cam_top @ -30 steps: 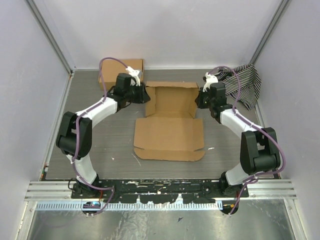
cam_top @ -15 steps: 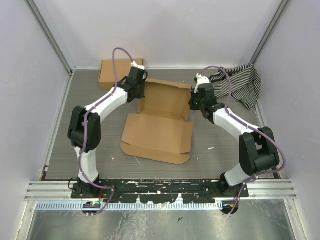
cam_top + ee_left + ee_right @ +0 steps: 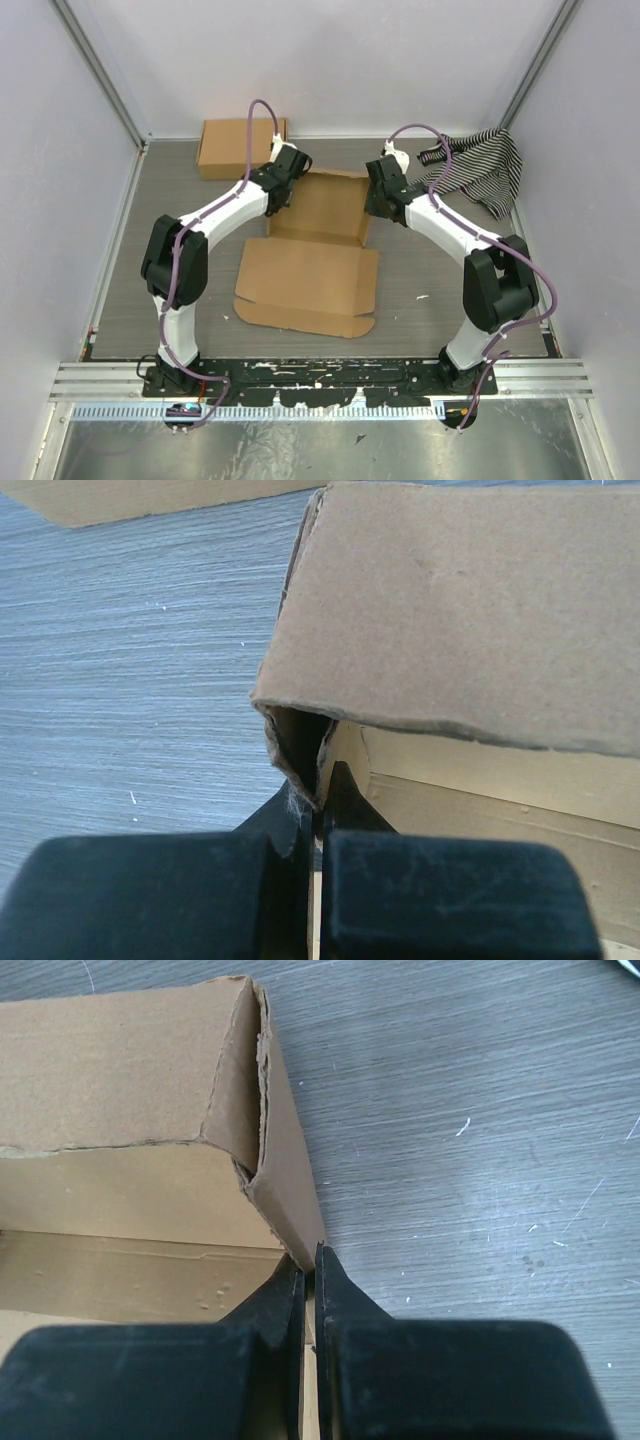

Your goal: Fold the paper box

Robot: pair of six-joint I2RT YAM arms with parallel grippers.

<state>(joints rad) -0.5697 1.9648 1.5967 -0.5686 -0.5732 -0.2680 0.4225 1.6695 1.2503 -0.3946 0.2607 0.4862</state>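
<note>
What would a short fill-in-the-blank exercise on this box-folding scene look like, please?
1. The left gripper and the right gripper are each ____ on a raised side wall of the paper box.
2. The paper box's near panel lies ____ on the table.
3. The striped cloth lies in the table's far ____ corner.
4. The compact box sits by the far ____ corner.

Missing words: shut; flat; right; left

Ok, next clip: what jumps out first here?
The paper box lies mid-table, half formed, with walls raised at its far end. The left gripper and the right gripper each pinch cardboard at a far corner. A striped cloth sits crumpled in the far right corner.
</note>
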